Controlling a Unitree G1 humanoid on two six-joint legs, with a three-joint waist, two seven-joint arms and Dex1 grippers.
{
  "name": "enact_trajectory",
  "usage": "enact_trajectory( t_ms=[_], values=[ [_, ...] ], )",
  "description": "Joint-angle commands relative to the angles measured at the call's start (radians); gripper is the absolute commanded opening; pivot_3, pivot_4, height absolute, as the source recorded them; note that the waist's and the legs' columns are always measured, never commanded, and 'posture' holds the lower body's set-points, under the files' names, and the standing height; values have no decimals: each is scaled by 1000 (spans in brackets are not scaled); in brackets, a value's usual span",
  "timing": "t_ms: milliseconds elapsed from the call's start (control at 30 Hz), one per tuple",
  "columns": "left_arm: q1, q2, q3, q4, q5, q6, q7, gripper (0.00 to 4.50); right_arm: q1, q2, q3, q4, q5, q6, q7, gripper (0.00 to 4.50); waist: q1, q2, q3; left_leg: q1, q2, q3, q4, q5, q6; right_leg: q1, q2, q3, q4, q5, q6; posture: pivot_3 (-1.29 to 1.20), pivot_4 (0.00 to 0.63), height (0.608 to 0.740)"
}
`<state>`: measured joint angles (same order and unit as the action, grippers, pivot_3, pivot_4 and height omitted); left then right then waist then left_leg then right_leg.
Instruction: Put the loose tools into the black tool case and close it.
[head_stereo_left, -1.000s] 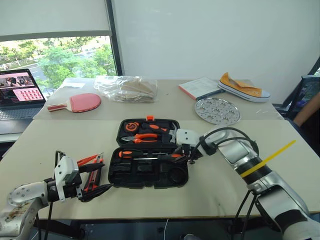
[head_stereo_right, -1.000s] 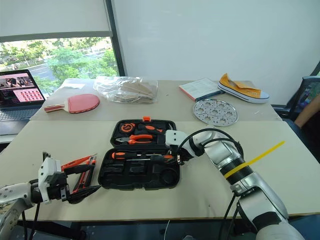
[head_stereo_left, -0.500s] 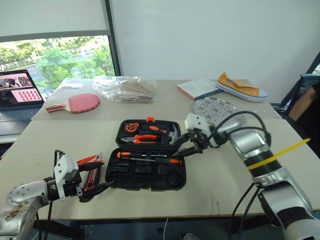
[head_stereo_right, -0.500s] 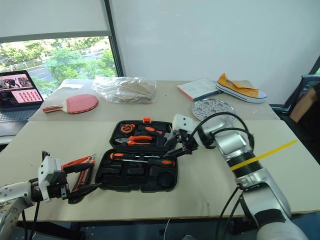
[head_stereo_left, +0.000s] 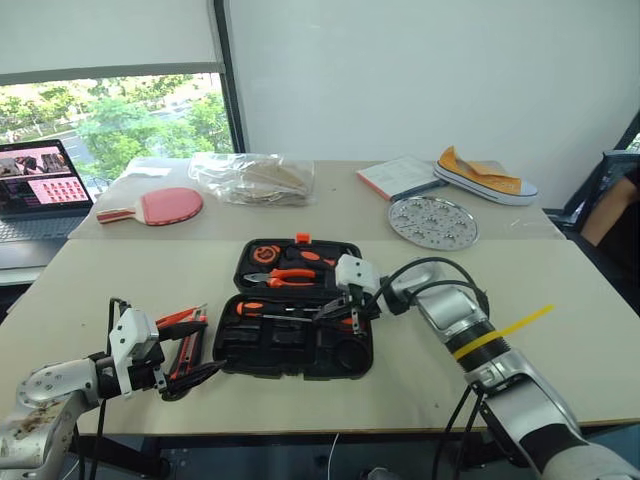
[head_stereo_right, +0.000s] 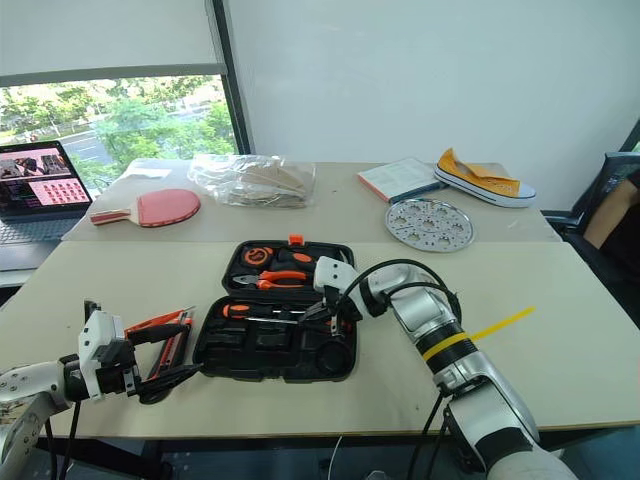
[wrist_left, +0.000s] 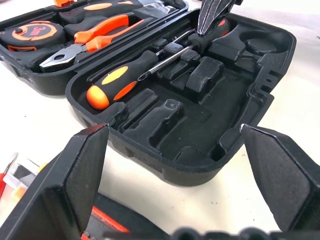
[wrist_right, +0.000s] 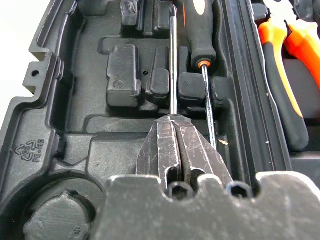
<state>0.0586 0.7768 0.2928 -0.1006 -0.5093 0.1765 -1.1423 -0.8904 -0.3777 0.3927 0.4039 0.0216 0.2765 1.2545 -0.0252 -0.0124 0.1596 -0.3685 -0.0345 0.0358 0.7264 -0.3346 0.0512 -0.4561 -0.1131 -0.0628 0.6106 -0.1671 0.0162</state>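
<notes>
Here we see the black tool case (head_stereo_left: 295, 318) lying open on the worktop (head_stereo_left: 560, 330), holding two screwdrivers (wrist_left: 122, 77), pliers (head_stereo_left: 285, 277) and a tape measure (head_stereo_left: 264, 255). Our right gripper (head_stereo_left: 335, 308) is closed on a screwdriver's shaft, holding it; our left gripper (head_stereo_left: 190, 352) is spread wide beside the knife (head_stereo_left: 182, 343).

The tool case (head_stereo_left: 295, 320) at the frame's centre is black, its latch (head_stereo_left: 302, 238) orange. Inside lie orange-and-black screwdrivers (head_stereo_left: 270, 309) with steel shafts and orange-handled pliers (head_stereo_left: 285, 277). The counter (head_stereo_left: 120, 280) is pale beige. At upper left sits a red paddle (head_stereo_left: 160, 205); at upper right, a yellow-and-white shoe (head_stereo_left: 485, 172).
</notes>
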Motion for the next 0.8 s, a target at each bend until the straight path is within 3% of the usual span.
enact_trajectory(
  t_ms=[33,267,467,500,633,800],
  values=[
    [16,6,27,-20,3,-17,12,4500,-11,27,36,70,-50,-24,-25,44,-7,0,0,0,0,0,0,0,0,0,0,0,0,0,0,0,150,740],
    [48,16,39,-38,9,-5,41,4500,-1,40,68,63,-72,-5,-9,44,-18,0,0,7,1,0,0,1,-2,4,0,2,0,1,-3,0,150,740],
    [137,-16,187,7,-21,-50,88,4500,137,3,-174,-226,201,-4,40,44,-15,0,0,11,3,0,-1,1,-2,8,0,2,0,0,-4,0,150,740],
    [156,-24,222,25,-21,-63,98,4500,177,-25,-203,-282,233,8,53,591,-14,0,0,10,3,0,-1,1,-2,6,0,2,0,0,-4,0,150,740],
    [245,-50,367,129,-27,-91,127,4500,356,-89,-365,-446,384,-26,50,1780,-3,-1,0,3,2,0,-2,1,-2,0,0,1,0,0,-4,0,150,740],
    [310,-56,466,261,-18,-112,140,4500,575,-125,-510,-522,416,-178,1,3492,11,-1,-1,3,2,1,-6,0,-1,0,0,0,-2,0,-4,0,150,740]
  ],
)
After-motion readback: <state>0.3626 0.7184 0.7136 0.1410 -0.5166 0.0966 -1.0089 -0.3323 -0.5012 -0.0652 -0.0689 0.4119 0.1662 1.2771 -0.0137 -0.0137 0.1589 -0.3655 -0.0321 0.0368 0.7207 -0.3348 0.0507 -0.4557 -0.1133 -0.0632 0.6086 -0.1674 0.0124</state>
